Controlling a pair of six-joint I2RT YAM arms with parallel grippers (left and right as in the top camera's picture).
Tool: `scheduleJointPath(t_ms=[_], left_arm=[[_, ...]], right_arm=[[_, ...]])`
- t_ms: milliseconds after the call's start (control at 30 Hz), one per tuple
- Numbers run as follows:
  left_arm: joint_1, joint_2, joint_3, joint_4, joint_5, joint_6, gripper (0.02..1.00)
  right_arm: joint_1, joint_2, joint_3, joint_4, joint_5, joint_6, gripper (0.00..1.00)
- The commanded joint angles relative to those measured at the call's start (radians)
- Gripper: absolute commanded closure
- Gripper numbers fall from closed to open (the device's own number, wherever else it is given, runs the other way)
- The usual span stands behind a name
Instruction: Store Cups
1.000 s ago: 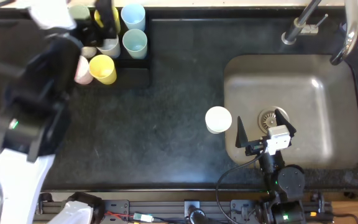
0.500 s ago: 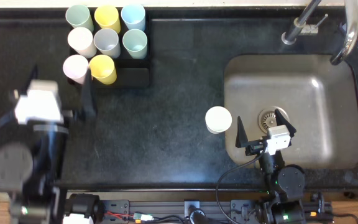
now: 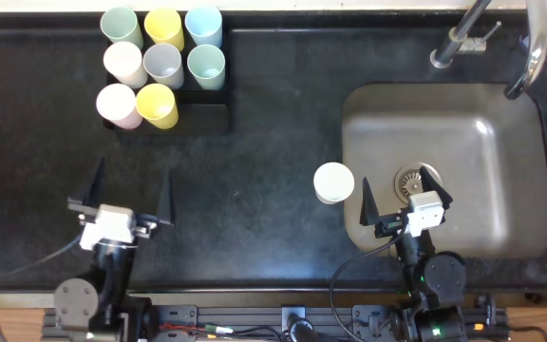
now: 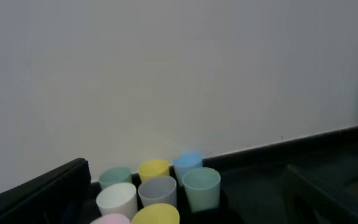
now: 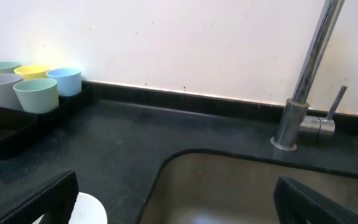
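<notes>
A lone white cup (image 3: 333, 182) stands on end on the dark bench (image 3: 254, 218), just left of the sink (image 3: 482, 104) rim, its long axis vertical. Whether its mouth faces up cannot be told. At the far left of the bench, eight more cups (image 3: 164, 63) stand upright with mouths up in a black tray (image 3: 209, 116). They are packed touching in rows:
- Far row: mint, yellow and blue.
- Middle row: white, grey and green.
- Near row: pink and yellow.

The right claw (image 3: 397, 179) sits at the near edge of the sink, just right of the white cup. Its fingers are spread wide, gripping nothing and touching nothing, and the cup's rim (image 5: 87, 208) lies beside one finger in the right wrist view. The left claw (image 3: 132, 171) is at the near left of the bench, well apart from the tray. Its fingers are also spread wide and empty, pointing toward the far side.

No writing or label can be read on any cup. A metal tap (image 3: 459, 38) rises from the far rim of the sink, and the drain (image 3: 411, 179) lies at the sink's near left.
</notes>
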Motion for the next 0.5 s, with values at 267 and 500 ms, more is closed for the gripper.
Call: scheduleJointPath(t_ms=[267, 500], left_arm=[[-0.001, -0.068, -0.128, -0.272, 0.011, 0.018, 0.02], [-0.001, -0.066, -0.128, -0.272, 0.011, 0.018, 0.018]], right_arm=[[-0.003, -0.008, -0.013, 0.006, -0.007, 0.0, 0.003], [-0.003, -0.008, -0.013, 0.006, -0.007, 0.0, 0.003]])
